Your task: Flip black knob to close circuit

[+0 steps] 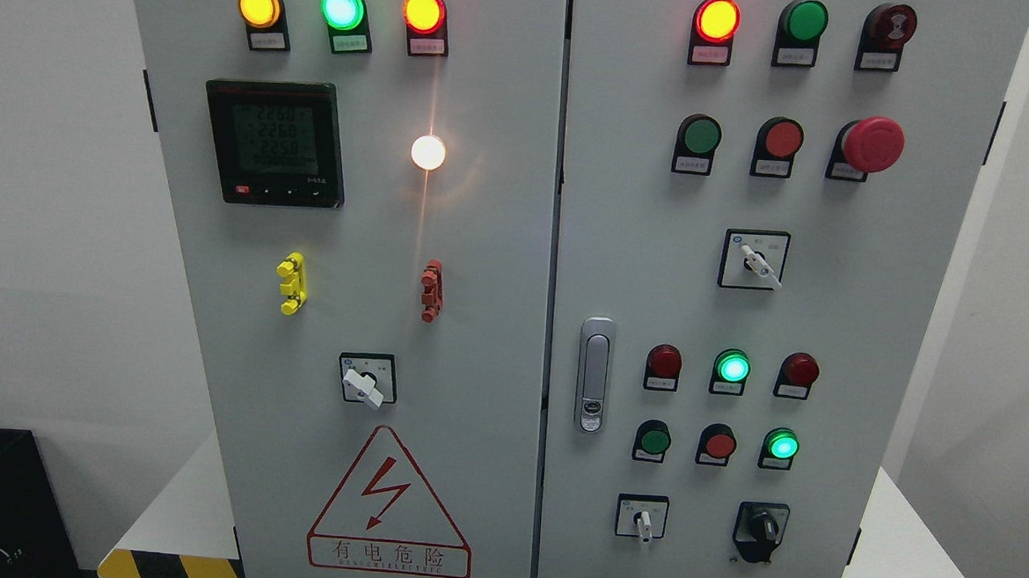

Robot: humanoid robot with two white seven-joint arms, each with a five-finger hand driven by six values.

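The black knob sits on a black plate at the lower right of the grey cabinet's right door, its lever pointing down and a little left. To its left is a white-levered selector switch. Neither of my hands or arms shows in the head view.
The right door also carries red and green push buttons, a red mushroom stop button, a lit green lamp, another white selector and a door handle. The left door has a meter and a hazard triangle.
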